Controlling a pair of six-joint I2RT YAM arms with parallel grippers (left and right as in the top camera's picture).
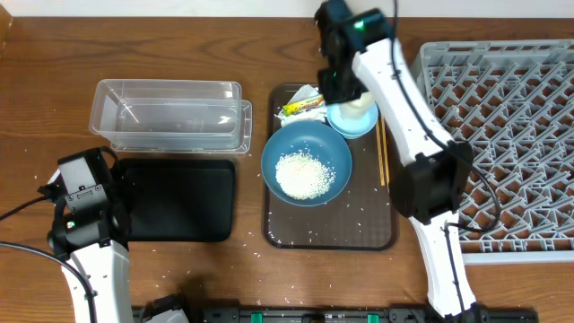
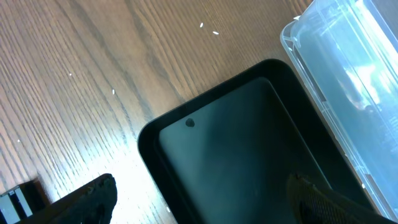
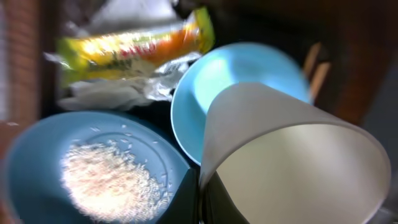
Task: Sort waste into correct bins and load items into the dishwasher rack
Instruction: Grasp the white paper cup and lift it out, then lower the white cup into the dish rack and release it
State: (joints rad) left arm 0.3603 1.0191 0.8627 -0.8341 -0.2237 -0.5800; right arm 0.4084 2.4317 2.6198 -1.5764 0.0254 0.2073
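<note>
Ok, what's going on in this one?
The right hand is shut on the rim of the small white cup, which is tilted over the light-blue bowl on the brown tray. Beside it, the dark-blue bowl holds rice. The snack wrapper, tissue and chopsticks also lie on that tray. The left hand hangs open above the black tray, next to the clear tub. No dish shows in the grey rack yet.
</note>
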